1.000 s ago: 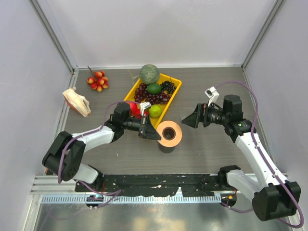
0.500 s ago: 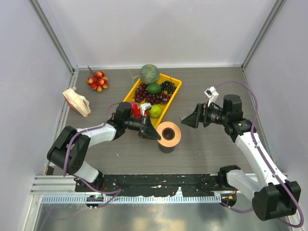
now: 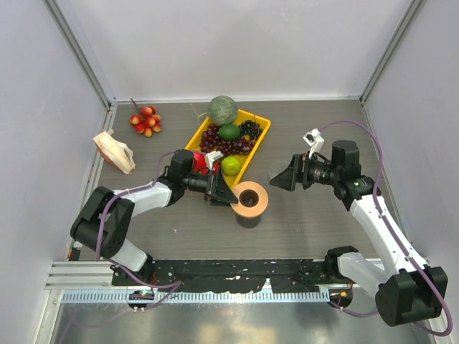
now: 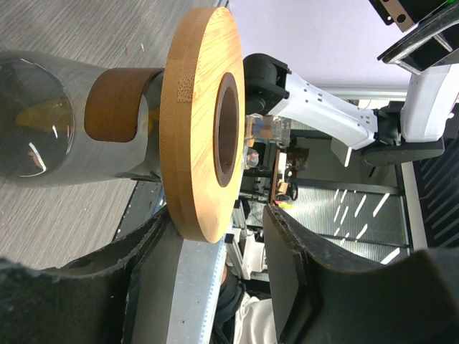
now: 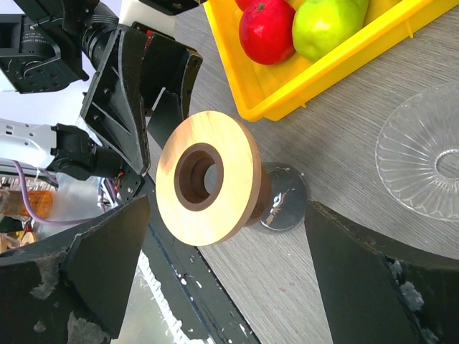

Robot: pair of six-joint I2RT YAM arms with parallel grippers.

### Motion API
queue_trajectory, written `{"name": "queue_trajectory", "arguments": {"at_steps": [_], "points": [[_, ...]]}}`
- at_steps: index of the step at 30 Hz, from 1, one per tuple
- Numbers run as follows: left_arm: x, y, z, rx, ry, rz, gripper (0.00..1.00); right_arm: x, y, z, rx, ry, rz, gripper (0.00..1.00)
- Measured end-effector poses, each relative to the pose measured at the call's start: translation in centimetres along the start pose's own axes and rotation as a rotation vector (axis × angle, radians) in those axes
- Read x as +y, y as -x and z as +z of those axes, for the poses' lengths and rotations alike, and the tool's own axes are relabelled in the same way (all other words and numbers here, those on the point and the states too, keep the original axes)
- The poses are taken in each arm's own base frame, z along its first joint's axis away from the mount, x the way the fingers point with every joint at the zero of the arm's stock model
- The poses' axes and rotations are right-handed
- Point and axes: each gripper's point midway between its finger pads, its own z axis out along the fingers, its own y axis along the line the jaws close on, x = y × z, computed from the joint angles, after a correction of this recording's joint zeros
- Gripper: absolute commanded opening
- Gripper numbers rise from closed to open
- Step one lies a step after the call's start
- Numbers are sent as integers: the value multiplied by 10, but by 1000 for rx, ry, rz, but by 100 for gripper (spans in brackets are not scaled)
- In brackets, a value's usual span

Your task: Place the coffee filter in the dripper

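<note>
Right pincer (image 3: 287, 176) hangs with jaws apart and is the nearer one to the dripper (image 5: 423, 168), which lies on the table (image 3: 308, 218) just off its tips, toward the yellow tray (image 3: 256, 149). Left pincer (image 3: 221, 193), jaws also apart, straddles the wooden ring (image 3: 251, 199). I cannot find the coffee filter in any view. Bare table lies toward the bases.

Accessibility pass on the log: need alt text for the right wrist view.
A tan wooden ring with a round hole sits atop a dark glass cup at centre, framed by the wide-open right claw. The left claw is at the ring's upper left. A clear dripper sits at the right edge, below a yellow tray of fruit.
</note>
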Motion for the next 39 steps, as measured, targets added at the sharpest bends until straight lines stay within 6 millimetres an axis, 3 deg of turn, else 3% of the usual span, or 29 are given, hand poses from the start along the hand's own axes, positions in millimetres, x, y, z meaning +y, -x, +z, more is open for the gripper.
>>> {"name": "queue_trajectory", "arguments": {"at_steps": [2,6,8,11,16,20,26,31,39], "points": [[0,0,0,2,2,7,61,1,1,0,0,4,-2,96],[2,-4,-2,10,17,17,82,3,2,-1,1,12,-9,95],[0,-8,-5,13,30,34,85,4,1,-1,2,17,-14,95],[-5,-14,-12,4,53,87,83,4,1,-1,9,20,-29,96],[-11,-15,-32,-46,169,275,69,8,4,-8,32,18,-131,95],[-17,-5,-51,-46,307,560,59,6,2,-16,60,-6,-245,96],[-27,3,-70,51,481,1039,60,-7,-19,-24,144,-59,-288,96],[-7,-10,-66,197,555,1232,61,-14,-25,-26,167,-90,-302,95],[23,-11,-58,288,617,1290,60,-22,-22,-32,154,-121,-283,96]]}}
